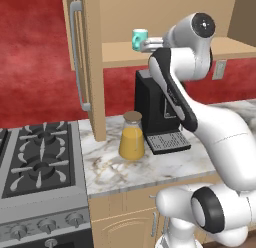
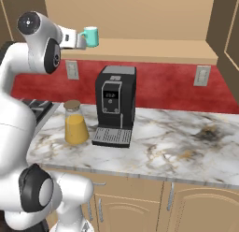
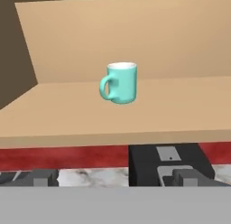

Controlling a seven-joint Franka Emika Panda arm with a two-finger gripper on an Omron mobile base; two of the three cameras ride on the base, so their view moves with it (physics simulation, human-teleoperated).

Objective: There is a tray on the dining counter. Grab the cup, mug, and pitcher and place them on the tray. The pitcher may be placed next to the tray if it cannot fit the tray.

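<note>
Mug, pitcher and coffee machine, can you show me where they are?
mug [image 3: 122, 83], hand view, front of its teal body
pitcher [image 1: 132, 141], left base view, orange-filled glass body
coffee machine [image 2: 115, 97], right base view, black front panel

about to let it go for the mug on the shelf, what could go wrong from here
1. The mug stands on an open wooden shelf above the coffee machine; a nudge from the open claw could tip it off the edge.
2. Its handle faces sideways in the hand view, so the fingers may catch it.
3. The pitcher stands below beside the machine; a falling mug might hit it.
</note>
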